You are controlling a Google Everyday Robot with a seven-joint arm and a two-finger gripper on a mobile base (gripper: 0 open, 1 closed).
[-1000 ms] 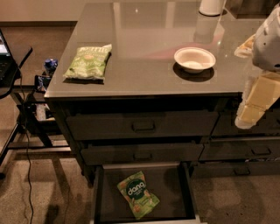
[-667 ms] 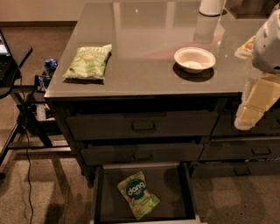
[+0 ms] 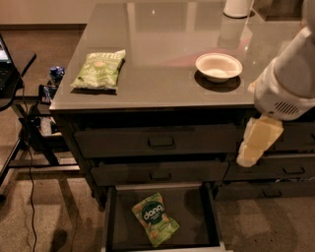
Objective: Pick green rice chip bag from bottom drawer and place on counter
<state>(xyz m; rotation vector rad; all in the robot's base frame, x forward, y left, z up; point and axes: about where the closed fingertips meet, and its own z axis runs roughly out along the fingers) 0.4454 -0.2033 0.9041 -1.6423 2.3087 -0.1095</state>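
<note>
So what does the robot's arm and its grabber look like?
The arm is a rounded white shell with small dark vent slots. The gripper, at the right beside the dark grey drawer fronts, is pale creamy yellow and chunky. No cables or markings show.

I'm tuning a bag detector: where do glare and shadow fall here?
Camera view: the counter mirrors the white container at its far edge, with pinkish glare beside the bowl; the bottom drawer is dim, yet the green rice chip bag is visible; the gripper hangs at right, before the drawer fronts.
</note>
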